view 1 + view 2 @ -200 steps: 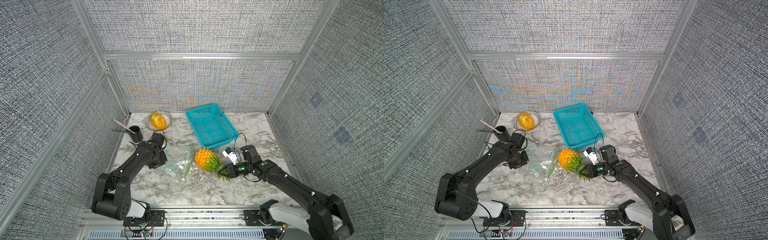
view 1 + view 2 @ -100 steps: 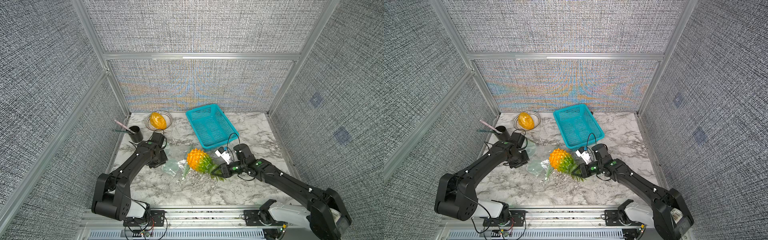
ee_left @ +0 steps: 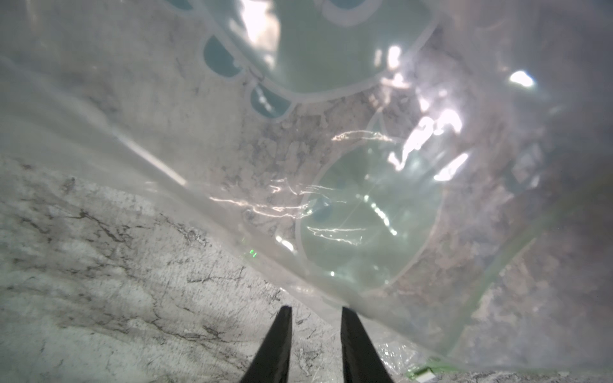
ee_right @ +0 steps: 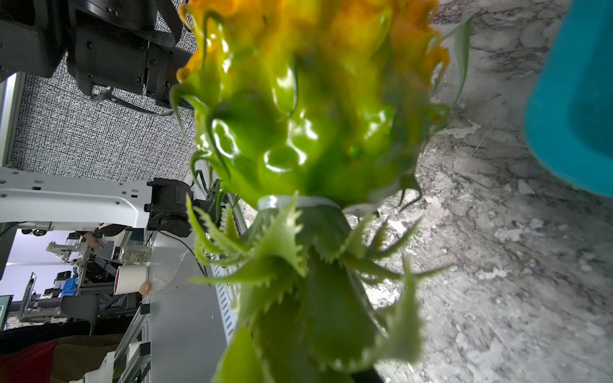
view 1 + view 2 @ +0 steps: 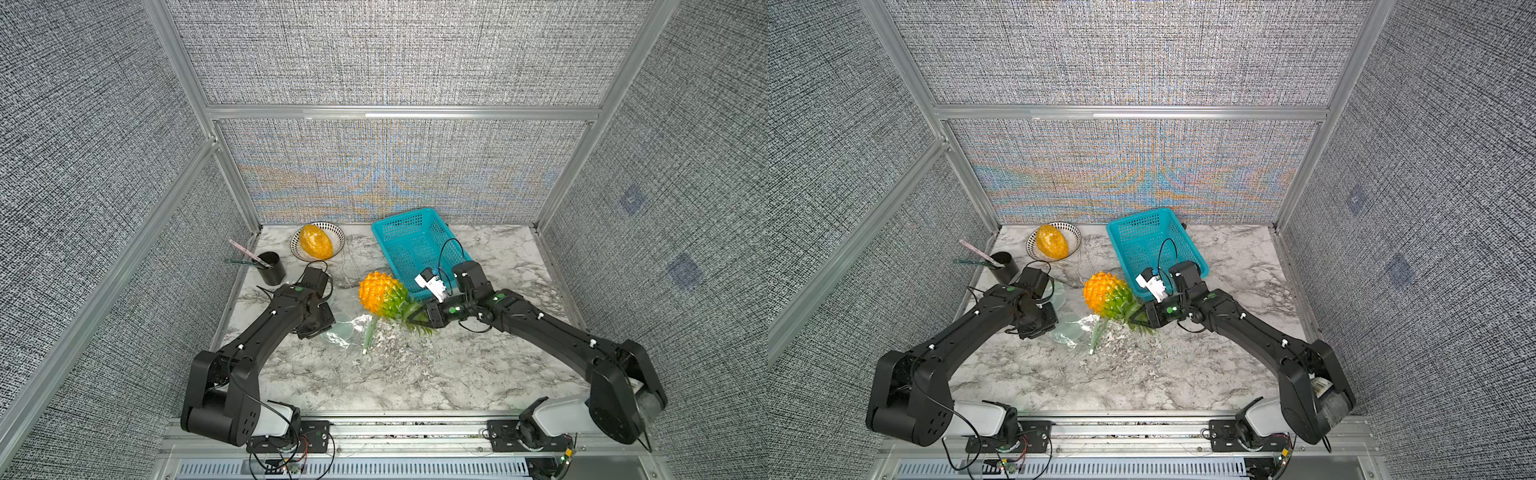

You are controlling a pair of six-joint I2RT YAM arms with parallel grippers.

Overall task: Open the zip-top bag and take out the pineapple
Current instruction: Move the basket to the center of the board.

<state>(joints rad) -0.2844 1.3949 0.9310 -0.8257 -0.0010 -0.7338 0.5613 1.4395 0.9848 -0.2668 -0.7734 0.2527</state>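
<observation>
right gripper is clamped on the leaf crown. pineapple sticks out ahead of its fingers, out of the bag and just beside the basket. i'd say only the set-down remains. body looks hard, bumpy and probably light. leaves look bendy, so it may droop or twist; the crown base is the best hold. left gripper jaws sit slightly apart with the limp, crinkly bag edge at the tips. can't tell if it's pinched.
</observation>
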